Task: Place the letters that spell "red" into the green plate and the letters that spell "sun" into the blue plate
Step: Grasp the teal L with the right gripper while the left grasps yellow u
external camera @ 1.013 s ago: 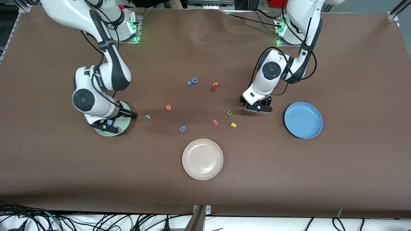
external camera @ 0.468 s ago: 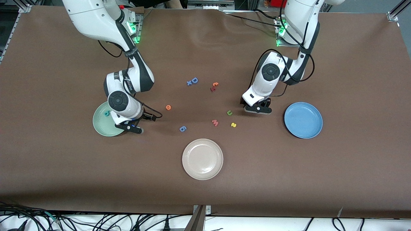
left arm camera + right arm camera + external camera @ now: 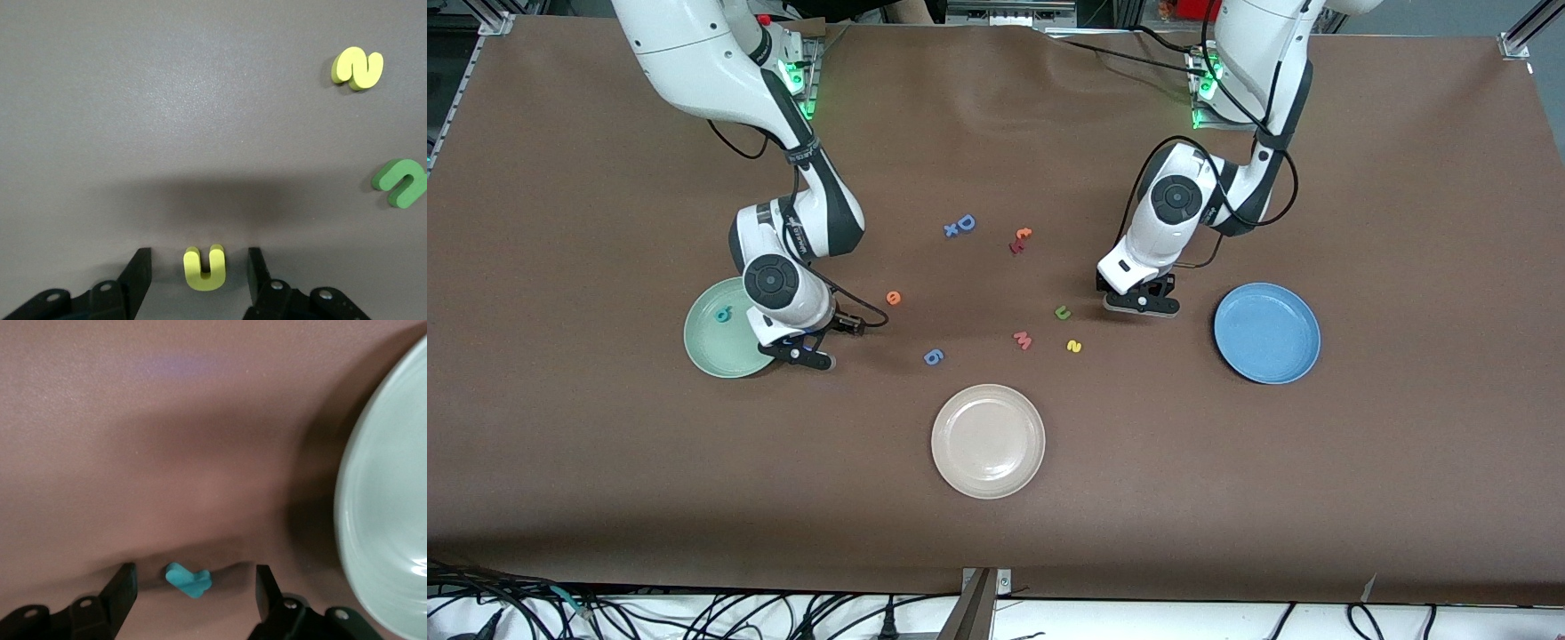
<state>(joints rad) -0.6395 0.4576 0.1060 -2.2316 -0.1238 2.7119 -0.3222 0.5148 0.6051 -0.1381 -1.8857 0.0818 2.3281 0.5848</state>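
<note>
The brown desk (image 3: 605, 489) carries three plates. The green plate (image 3: 711, 342) lies toward the right arm's end and the blue plate (image 3: 1267, 333) toward the left arm's end, so each arm works next to its own target. A cream-white plate (image 3: 988, 441) lies nearer the front camera, between them, and has no part in the task.

The right tool (image 3: 800, 353) is down at the desk just beside the green plate. Its fingers (image 3: 123, 590) stand apart on either side of the teal r (image 3: 189, 580) with a gap at each side, so it is open and grips nothing. The left tool (image 3: 1141, 304) is low beside the blue plate, also open. Its fingers (image 3: 137, 273) bracket the yellow n (image 3: 205, 268) without touching it. Both look lined up for a pinch, which is probably the step in hand.

The teal d (image 3: 723, 313) already lies in the green plate, while the blue plate holds nothing. The orange e (image 3: 893, 298) waits on the desk near the right tool. The green u (image 3: 1062, 312) and yellow s (image 3: 1074, 346) lie close to the left tool, the s nearer the camera.

The distractors are a pink M (image 3: 1023, 340) beside the s, a periwinkle 6 (image 3: 933, 356), a blue D (image 3: 965, 222) and a red-and-orange pair (image 3: 1020, 240), the last two lying farther from the camera.
</note>
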